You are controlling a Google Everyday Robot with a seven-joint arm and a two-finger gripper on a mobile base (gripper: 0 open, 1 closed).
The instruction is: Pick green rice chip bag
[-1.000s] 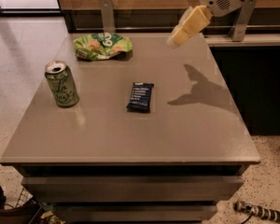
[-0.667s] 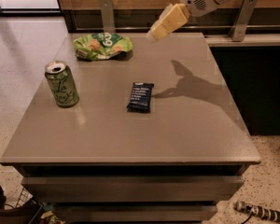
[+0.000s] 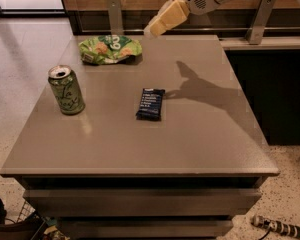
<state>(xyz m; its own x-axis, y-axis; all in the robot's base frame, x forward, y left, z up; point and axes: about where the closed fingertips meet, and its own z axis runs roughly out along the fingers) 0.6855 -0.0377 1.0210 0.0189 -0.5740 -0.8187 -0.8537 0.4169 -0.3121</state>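
The green rice chip bag [image 3: 110, 49] lies flat near the far left edge of the grey table [image 3: 140, 144]. It is light green and wrinkly, with white lettering and tan chip pictures. My gripper [image 3: 157, 26] hangs in the air above the far edge of the table, to the right of the bag and higher than it. Its tan fingers point down and left toward the bag. It does not touch the bag.
A green drink can [image 3: 66, 90] stands upright at the left side of the table. A flat dark blue bar wrapper [image 3: 150, 104] lies near the table's middle. A glass railing with metal posts [image 3: 115, 14] runs behind the table. My arm's shadow [image 3: 200, 89] falls right of centre.
My arm and gripper have moved left along the far edge, closer to the chip bag. The shadow on the table has moved left with them. The objects have not moved.
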